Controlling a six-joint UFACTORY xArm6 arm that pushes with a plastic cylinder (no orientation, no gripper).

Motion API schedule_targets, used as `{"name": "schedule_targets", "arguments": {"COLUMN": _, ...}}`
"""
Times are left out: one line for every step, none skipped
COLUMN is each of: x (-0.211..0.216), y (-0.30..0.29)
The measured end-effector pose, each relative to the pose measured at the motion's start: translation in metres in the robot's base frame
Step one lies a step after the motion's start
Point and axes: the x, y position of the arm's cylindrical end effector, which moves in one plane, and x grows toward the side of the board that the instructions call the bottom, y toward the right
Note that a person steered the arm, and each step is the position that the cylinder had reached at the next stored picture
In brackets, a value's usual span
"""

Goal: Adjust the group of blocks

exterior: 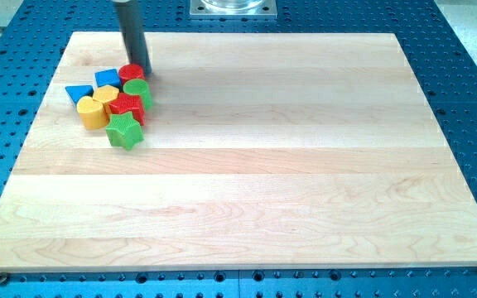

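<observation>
A tight group of blocks sits at the upper left of the wooden board (247,165). It holds a blue triangle (78,93), a blue block (107,79), a red cylinder (131,74), a green cylinder (137,91), a red star-like block (127,105), two yellow blocks (106,96) (93,112) and a green star (124,130). My tip (142,71) is at the group's upper right edge, right beside the red cylinder, seemingly touching it.
The board lies on a blue perforated table (470,83). A metal mount (233,7) stands past the board's top edge.
</observation>
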Motion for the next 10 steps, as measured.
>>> {"name": "schedule_targets", "arguments": {"x": 0.006, "y": -0.026}}
{"name": "schedule_targets", "arguments": {"x": -0.009, "y": -0.039}}
{"name": "schedule_targets", "arguments": {"x": 0.01, "y": -0.059}}
{"name": "schedule_targets", "arguments": {"x": 0.035, "y": -0.062}}
{"name": "schedule_targets", "arguments": {"x": 0.049, "y": -0.064}}
{"name": "schedule_targets", "arguments": {"x": 0.04, "y": -0.091}}
{"name": "schedule_targets", "arguments": {"x": 0.049, "y": -0.114}}
{"name": "schedule_targets", "arguments": {"x": 0.088, "y": -0.103}}
{"name": "schedule_targets", "arguments": {"x": 0.1, "y": -0.094}}
{"name": "schedule_targets", "arguments": {"x": 0.11, "y": -0.086}}
